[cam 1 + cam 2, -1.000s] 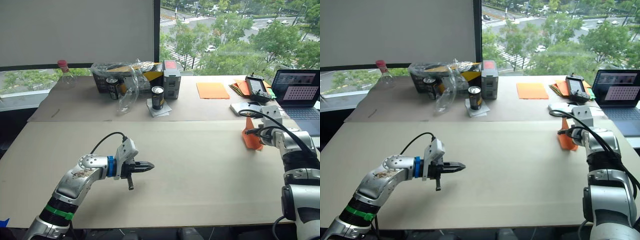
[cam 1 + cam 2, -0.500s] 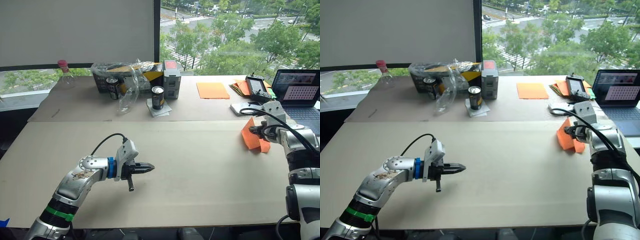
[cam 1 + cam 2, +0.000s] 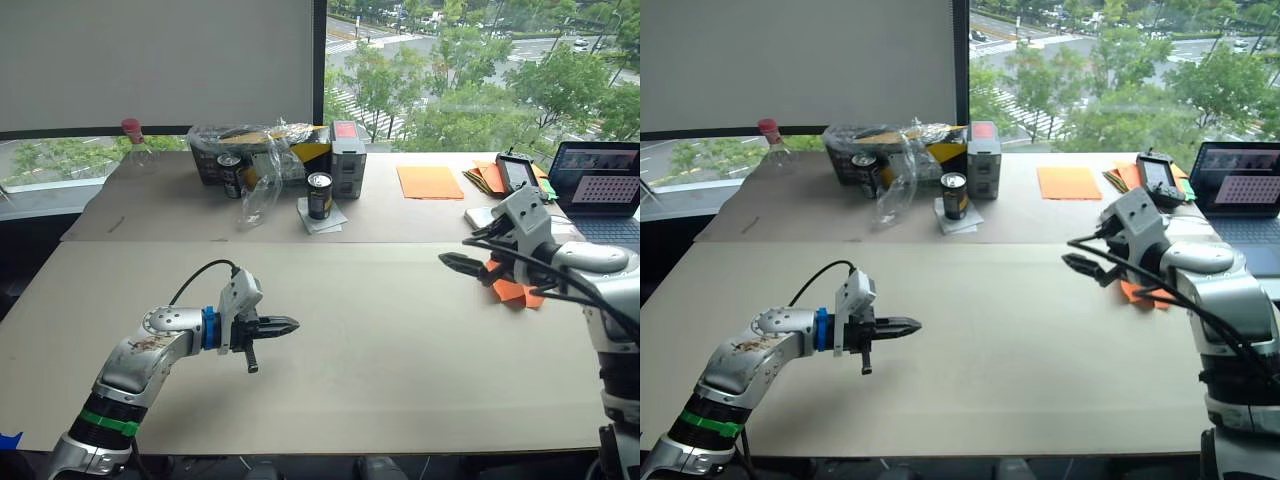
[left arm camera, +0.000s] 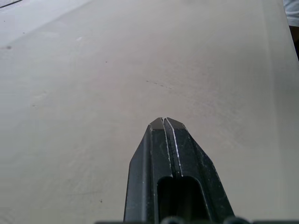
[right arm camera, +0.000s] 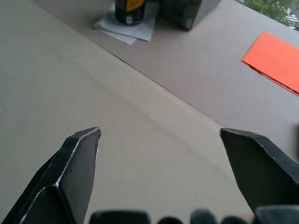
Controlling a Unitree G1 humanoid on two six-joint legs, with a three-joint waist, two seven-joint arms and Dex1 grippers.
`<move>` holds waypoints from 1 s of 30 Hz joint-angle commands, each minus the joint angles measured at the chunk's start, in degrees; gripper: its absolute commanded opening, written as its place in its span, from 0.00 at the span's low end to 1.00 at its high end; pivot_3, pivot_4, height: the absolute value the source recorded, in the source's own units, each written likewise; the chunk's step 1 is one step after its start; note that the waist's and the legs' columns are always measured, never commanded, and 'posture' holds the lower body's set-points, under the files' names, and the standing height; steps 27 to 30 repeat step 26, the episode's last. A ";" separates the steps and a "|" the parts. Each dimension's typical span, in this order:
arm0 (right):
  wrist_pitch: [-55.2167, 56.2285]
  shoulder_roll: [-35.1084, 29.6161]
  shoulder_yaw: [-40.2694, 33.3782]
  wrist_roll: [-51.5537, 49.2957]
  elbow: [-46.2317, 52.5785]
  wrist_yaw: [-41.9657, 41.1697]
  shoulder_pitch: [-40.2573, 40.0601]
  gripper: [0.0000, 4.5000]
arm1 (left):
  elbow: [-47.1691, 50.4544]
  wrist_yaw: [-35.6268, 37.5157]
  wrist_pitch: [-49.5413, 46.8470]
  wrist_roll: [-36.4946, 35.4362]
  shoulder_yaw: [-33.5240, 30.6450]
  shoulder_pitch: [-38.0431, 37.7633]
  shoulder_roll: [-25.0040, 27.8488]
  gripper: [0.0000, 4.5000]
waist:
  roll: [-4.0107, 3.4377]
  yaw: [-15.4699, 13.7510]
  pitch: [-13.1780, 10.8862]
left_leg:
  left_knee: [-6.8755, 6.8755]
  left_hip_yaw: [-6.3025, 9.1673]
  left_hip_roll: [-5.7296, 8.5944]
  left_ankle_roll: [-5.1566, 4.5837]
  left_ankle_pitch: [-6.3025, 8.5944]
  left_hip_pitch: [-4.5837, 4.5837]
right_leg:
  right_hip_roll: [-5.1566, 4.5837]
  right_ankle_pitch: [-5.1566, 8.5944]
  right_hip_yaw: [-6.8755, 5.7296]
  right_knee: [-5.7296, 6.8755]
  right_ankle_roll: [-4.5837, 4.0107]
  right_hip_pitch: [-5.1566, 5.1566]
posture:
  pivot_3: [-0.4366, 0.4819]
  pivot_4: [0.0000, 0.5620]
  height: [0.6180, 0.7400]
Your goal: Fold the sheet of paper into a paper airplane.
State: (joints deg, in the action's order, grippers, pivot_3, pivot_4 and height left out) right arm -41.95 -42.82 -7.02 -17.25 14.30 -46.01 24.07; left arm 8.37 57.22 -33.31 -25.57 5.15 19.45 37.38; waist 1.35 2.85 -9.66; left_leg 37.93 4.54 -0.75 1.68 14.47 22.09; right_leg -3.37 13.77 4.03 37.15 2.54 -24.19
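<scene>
Paper airplane (image 3: 513, 291) lies flat at right of frame behind the wide-open, empty right gripper (image 3: 462, 266); looks light, flimsy, probably best pinched at its layered fold; left gripper (image 3: 287, 324) closed, empty.

Folded orange paper airplane (image 3: 515, 292) lies flat on the table's right side, partly hidden

right gripper (image 3: 1087, 266) open, paper airplane (image 3: 1137, 293) behind
</scene>
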 commanded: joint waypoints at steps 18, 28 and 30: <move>10.68 14.48 4.56 -0.88 5.69 9.32 -14.58 0.99 | 3.85 -12.80 13.21 5.51 -4.18 -13.56 -8.99 0.00 | -0.01 -0.51 0.00 | 0.11 -0.01 -0.02 0.06 -0.04 -0.14 | 0.03 -0.11 0.01 0.02 -0.04 0.12 | 0.48 0.27 0.93; 15.95 17.30 6.28 0.88 3.45 10.62 -17.38 0.99 | 1.40 -15.00 15.48 7.62 -4.22 -13.58 -10.48 0.00 | -0.01 -0.51 0.01 | 0.11 -0.02 0.00 0.06 -0.04 -0.13 | 0.02 -0.11 0.02 0.02 -0.04 0.12 | 0.48 0.27 0.93; 15.95 17.30 6.28 0.88 3.45 10.62 -17.38 0.99 | 1.40 -15.00 15.48 7.62 -4.22 -13.58 -10.48 0.00 | -0.01 -0.51 0.01 | 0.11 -0.02 0.00 0.06 -0.04 -0.13 | 0.02 -0.11 0.02 0.02 -0.04 0.12 | 0.48 0.27 0.93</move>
